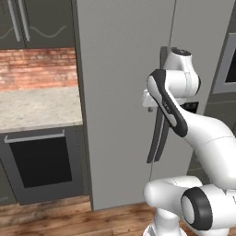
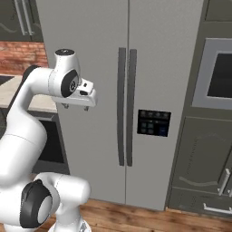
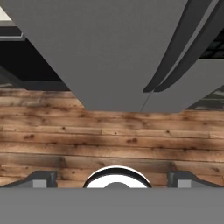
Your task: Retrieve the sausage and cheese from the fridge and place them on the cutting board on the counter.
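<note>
Fridge: the fridge [image 2: 90, 54] stood straight ahead of me with both grey doors shut, so whatever sat on its shelves was hidden from me.
Handles: its two long dark handles [image 2: 126, 106] ran side by side down the seam between the doors; in the hand view they curved in from the upper right [image 3: 183, 48].
Control panel: a small dark panel [image 2: 154, 123] sat on the right door, just right of the handles.
My gripper: my gripper [image 2: 76, 107] hung in front of the left door, pointing down at the floor, left of the handles and apart from them; its fingers [image 3: 41, 179] were spread wide and held nothing.
Floor: wooden planks [image 3: 109, 131] lay below my gripper, meeting the foot of the fridge.
To the left: a stone-topped unit [image 1: 37, 108] with a black oven front [image 1: 41, 161] stood against a brick wall [image 1: 37, 69].
To the right: a grey wall oven [image 2: 217, 74] sat in dark cabinets.
</note>
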Robot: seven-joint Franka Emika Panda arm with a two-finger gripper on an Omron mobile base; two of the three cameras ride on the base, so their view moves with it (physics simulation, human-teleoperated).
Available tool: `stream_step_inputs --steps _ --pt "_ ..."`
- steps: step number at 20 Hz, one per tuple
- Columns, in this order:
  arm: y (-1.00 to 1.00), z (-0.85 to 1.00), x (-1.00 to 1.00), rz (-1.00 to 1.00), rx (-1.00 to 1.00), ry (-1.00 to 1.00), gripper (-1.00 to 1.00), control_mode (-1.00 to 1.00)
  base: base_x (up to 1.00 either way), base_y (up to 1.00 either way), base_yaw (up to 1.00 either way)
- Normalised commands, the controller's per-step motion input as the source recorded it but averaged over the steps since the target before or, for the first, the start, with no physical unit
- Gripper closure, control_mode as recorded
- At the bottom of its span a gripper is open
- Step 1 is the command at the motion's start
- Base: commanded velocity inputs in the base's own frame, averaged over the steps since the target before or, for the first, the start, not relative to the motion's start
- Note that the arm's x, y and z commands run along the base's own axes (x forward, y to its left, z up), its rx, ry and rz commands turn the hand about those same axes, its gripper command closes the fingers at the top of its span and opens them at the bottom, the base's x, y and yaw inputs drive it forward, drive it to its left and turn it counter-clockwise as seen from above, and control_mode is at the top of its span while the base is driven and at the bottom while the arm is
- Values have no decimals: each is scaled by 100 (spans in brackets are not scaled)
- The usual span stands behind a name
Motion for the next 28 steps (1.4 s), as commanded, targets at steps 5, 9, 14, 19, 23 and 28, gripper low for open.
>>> stream_step_inputs --steps 5,9,14,19,23,28 --pt "0 0 0 0 0 0 -100 100 -43 0 -1" --pt "0 0 0 0 0 0 -100 100 -9 0 -1" --pt "0 0 0 0 0 0 -100 100 0 0 0" --pt "0 0 0 0 0 0 -100 100 0 0 0" --pt "0 0 0 0 0 0 -100 100 0 0 0" --pt "0 0 0 0 0 0 -100 -100 0 0 0"
